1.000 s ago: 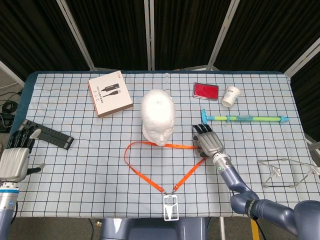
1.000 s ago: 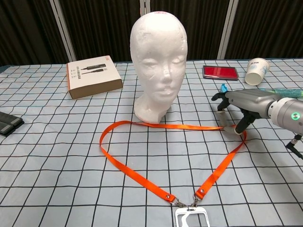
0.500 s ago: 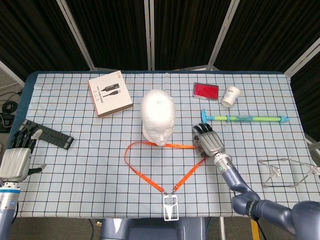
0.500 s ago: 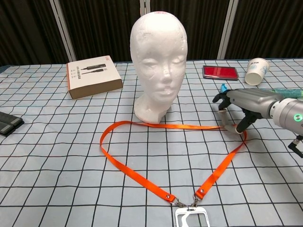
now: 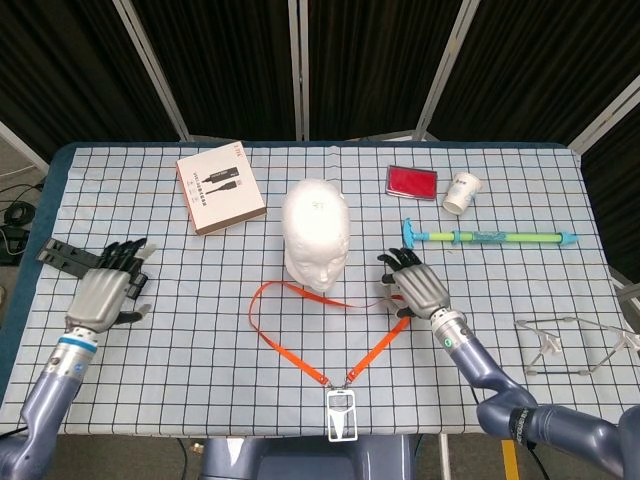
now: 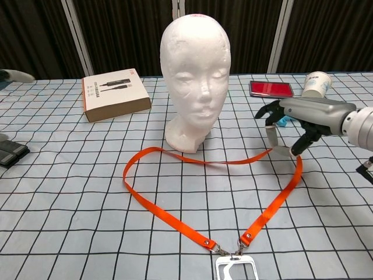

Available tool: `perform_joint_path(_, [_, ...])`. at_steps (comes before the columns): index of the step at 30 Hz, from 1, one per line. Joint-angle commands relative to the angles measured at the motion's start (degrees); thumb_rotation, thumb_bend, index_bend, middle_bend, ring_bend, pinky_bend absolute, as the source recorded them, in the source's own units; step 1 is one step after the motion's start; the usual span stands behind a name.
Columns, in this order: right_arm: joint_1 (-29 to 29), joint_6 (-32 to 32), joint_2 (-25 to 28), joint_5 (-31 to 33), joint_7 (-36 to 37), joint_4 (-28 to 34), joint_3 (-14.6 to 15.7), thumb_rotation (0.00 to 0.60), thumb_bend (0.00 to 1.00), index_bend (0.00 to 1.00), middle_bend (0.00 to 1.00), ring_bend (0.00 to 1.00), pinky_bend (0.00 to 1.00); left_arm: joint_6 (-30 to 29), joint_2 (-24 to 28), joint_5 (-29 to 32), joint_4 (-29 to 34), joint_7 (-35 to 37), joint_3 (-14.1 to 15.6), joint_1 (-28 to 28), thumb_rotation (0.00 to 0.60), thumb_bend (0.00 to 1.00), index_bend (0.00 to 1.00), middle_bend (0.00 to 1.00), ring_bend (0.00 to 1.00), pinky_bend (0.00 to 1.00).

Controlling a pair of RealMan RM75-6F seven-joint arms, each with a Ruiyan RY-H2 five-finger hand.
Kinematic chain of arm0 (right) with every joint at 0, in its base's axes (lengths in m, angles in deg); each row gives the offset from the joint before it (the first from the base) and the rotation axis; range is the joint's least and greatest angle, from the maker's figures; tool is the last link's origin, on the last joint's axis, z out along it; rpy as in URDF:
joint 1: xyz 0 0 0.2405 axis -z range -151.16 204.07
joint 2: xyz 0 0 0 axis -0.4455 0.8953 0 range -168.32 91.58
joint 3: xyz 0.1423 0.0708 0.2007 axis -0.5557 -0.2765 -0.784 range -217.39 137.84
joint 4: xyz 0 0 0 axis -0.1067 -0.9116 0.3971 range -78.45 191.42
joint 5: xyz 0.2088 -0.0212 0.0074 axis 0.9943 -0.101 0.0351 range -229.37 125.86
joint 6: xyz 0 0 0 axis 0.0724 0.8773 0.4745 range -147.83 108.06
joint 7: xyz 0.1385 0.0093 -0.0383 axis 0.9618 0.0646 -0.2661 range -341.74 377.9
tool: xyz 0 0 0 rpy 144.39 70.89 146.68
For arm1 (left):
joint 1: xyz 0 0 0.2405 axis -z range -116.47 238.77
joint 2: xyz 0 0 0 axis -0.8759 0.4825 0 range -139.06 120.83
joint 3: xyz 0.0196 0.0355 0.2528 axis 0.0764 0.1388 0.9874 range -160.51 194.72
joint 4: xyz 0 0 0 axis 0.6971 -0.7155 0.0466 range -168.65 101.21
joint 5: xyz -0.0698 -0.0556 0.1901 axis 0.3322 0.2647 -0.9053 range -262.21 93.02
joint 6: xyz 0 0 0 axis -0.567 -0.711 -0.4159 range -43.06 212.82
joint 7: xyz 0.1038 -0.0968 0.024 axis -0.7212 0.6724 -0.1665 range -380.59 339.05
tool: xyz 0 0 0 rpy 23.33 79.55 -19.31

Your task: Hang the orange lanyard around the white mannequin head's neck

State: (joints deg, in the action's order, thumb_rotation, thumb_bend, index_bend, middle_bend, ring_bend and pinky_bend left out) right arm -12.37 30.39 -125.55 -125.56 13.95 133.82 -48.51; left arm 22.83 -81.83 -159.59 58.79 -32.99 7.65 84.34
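Observation:
The white mannequin head (image 5: pixel 316 232) stands upright mid-table, facing me in the chest view (image 6: pixel 195 76). The orange lanyard (image 5: pixel 290 354) lies as a loop in front of its base, with the white badge holder (image 5: pixel 340 412) at the near table edge. My right hand (image 5: pixel 415 286) pinches the right bend of the lanyard (image 6: pixel 166 213) and holds that end just off the cloth; the chest view shows this hand (image 6: pixel 297 119) right of the head. My left hand (image 5: pixel 110 290) hovers over the left side of the table, fingers spread, holding nothing.
A brown box (image 5: pixel 220 190) lies behind and left of the head. A red case (image 5: pixel 411 181), a paper cup (image 5: pixel 461 191) and a long green-blue stick (image 5: pixel 490 237) lie behind the right hand. A wire frame (image 5: pixel 570 345) sits far right, a black block (image 5: pixel 60 255) far left.
My right hand has lifted the lanyard's right bend, and the strap's far run now sags away from the head's base. My left hand has moved in from the table's left edge.

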Motion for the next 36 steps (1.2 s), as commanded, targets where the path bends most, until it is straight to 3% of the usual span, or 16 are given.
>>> perform_joint_path(1, [-0.06,-0.07,1.48,-0.64,0.86,2.03,-0.02,0.600,0.56,0.70,0.13,0.00,0.00,6.49,-4.59,2.91,-1.71,-0.80,-2.53,6.22,0.600,0.30,0.15,0.00,0.00,0.00])
perform_joint_path(10, [-0.54,-0.84,2.96,0.02,1.92,4.39,-0.44,0.600,0.56,0.71,0.13,0.00,0.00,12.95,-15.61,8.29,-9.88,-4.35,-5.10,15.18,0.600,0.39,0.29,0.00,0.00,0.00])
perform_joint_path(16, [-0.62,-0.87,3.66,-0.11,2.67,4.69,-0.42,0.600,0.57,0.71,0.14,0.00,0.00,14.77,-21.31,11.56,-15.63,-7.01,-5.74,19.11,0.600,0.42,0.32,0.00,0.00,0.00])
perform_joint_path(26, [-0.72,-0.73,3.89,-1.35,5.42,3.54,-0.14,0.600,0.57,0.72,0.14,0.00,0.00,15.88,-28.65,13.10,-23.82,-6.55,-4.90,22.11,0.600,0.47,0.40,0.00,0.00,0.00])
perform_joint_path(36, [-1.12,-0.96,3.32,-2.55,7.76,2.02,0.28,0.600,0.57,0.72,0.14,0.00,0.00,15.92,-32.20,12.69,-28.19,-4.65,-4.21,23.13,0.600,0.48,0.42,0.00,0.00,0.00])
